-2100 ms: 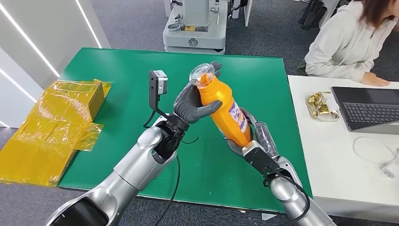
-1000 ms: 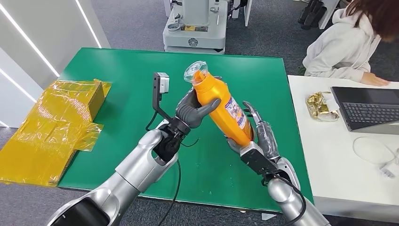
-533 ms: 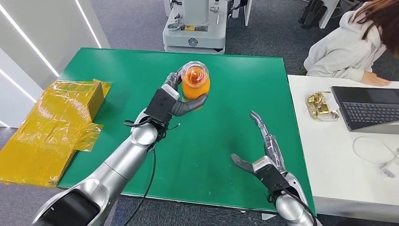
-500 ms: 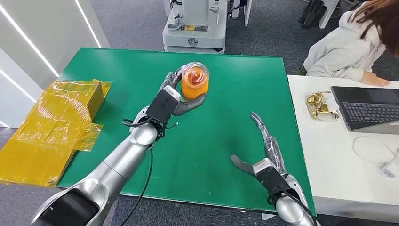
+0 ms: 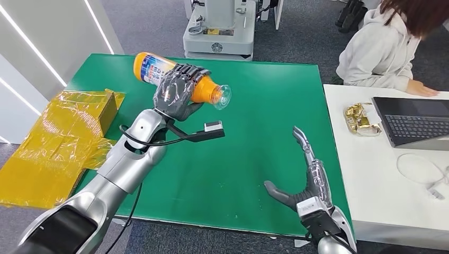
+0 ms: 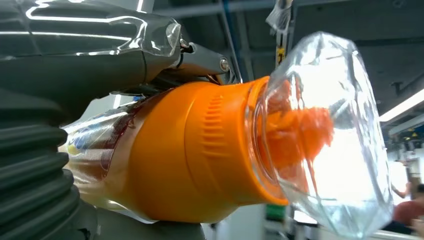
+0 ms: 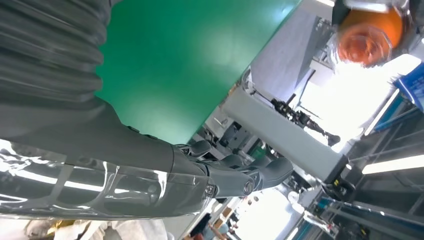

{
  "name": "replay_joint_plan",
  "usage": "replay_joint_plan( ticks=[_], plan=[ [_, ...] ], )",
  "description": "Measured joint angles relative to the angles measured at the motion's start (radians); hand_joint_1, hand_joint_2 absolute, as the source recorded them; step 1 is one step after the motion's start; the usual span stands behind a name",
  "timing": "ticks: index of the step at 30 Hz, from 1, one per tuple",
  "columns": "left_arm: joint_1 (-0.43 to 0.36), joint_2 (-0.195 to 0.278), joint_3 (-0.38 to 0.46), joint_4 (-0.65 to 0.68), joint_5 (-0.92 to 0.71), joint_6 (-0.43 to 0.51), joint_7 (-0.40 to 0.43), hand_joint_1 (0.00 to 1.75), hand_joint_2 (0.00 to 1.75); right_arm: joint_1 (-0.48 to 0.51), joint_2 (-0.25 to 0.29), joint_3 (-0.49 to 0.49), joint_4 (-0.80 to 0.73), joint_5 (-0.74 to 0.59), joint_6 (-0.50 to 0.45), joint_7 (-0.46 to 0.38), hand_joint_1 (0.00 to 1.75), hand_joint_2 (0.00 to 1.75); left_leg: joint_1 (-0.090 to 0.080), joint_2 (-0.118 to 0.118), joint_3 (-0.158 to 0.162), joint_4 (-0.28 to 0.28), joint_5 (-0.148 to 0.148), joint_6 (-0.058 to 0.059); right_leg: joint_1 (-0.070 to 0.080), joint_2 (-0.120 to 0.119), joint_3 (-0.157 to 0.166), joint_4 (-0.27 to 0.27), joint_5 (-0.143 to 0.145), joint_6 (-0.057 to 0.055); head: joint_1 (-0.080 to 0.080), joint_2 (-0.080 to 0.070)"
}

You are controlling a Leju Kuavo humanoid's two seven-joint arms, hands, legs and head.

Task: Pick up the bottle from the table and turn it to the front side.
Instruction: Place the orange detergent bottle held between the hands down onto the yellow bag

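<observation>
An orange bottle (image 5: 153, 69) with a clear cap (image 5: 222, 97) and a blue-and-white label lies nearly level in the air above the green table (image 5: 249, 153). My left hand (image 5: 176, 92) grips its middle from above, cap pointing right, base toward the far left. The left wrist view has the orange bottle (image 6: 195, 155) close up, its clear cap (image 6: 325, 135) over an orange spout, with my left hand (image 6: 100, 55) wrapped around the body. My right hand (image 5: 307, 180) hovers open over the table's near right part, holding nothing. The right wrist view shows my right hand (image 7: 220, 175) with fingers stretched out, and the bottle's cap (image 7: 372, 35) far off.
A yellow wrapped box (image 5: 58, 137) lies on the table's left edge. A white desk (image 5: 370, 174) on the right carries a laptop (image 5: 415, 123) and a gold wrapper (image 5: 360, 117). A person in a grey hoodie (image 5: 384, 47) sits behind it. A grey machine base (image 5: 219, 32) stands beyond the table.
My left hand has carried the bottle away from the right hand and turned it over, from upright to nearly level with the cap pointing right. The right hand let go and drew back, open.
</observation>
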Motion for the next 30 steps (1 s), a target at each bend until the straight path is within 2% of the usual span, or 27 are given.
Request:
replay_joint_plan(
  ticks=[5, 9, 12, 18, 23, 27, 30],
  plan=[
    [-0.005, 0.044, 0.003, -0.016, -0.16, -0.027, 0.062, 1.75, 1.75, 0.026, 0.0, -0.04, -0.041, -0.014, -0.007, -0.007, 0.0, 1.75, 0.0, 0.0, 0.0, 0.0, 0.0, 0.0, 0.0, 0.0, 0.0, 0.0, 0.0, 0.0, 0.0, 0.0],
    [0.014, 0.099, 0.039, -0.046, -0.23, -0.047, 0.078, 1.75, 1.75, 0.095, -0.01, -0.089, -0.102, -0.054, -0.028, -0.031, 0.0, 1.75, 0.0, 0.001, 0.0, 0.0, -0.001, 0.0, 0.0, 0.001, 0.0, 0.0, 0.0, 0.0, 0.0, 0.0],
    [0.039, 0.132, 0.081, -0.071, -0.251, -0.049, 0.075, 1.75, 1.75, 0.14, -0.018, -0.124, -0.144, -0.069, -0.028, -0.041, 0.0, 1.75, 0.0, 0.001, 0.0, 0.0, -0.001, -0.001, 0.0, 0.001, -0.001, 0.0, -0.001, 0.0, 0.0, 0.0],
    [0.076, 0.163, 0.127, -0.103, -0.254, -0.059, 0.073, 1.75, 1.75, 0.183, -0.023, -0.16, -0.19, -0.076, -0.028, -0.044, 0.0, 1.75, 0.0, 0.001, 0.0, 0.0, -0.001, -0.001, 0.0, 0.001, 0.0, 0.0, -0.001, 0.0, 0.0, 0.0],
    [0.156, 0.211, 0.18, -0.139, -0.245, -0.068, 0.086, 1.75, 1.75, 0.273, -0.015, -0.221, -0.262, -0.081, -0.004, -0.045, 0.0, 1.75, 0.0, 0.001, 0.0, 0.0, -0.001, -0.001, 0.0, 0.001, 0.0, 0.0, -0.001, 0.0, 0.0, 0.0],
    [0.247, 0.243, 0.237, -0.182, -0.239, -0.088, 0.101, 1.75, 1.75, 0.338, 0.018, -0.285, -0.325, -0.06, 0.042, -0.043, 0.0, 1.75, 0.0, 0.002, 0.0, -0.001, -0.003, -0.003, 0.0, 0.002, -0.001, 0.0, -0.003, -0.002, 0.0, 0.0],
    [0.279, 0.253, 0.255, -0.198, -0.229, -0.103, 0.104, 1.75, 1.75, 0.353, 0.035, -0.305, -0.344, -0.044, 0.06, -0.042, 0.0, 1.75, 0.001, 0.002, 0.0, -0.001, -0.003, -0.003, 0.0, 0.002, -0.001, 0.0, -0.003, -0.002, 0.0, 0.0]
  ],
)
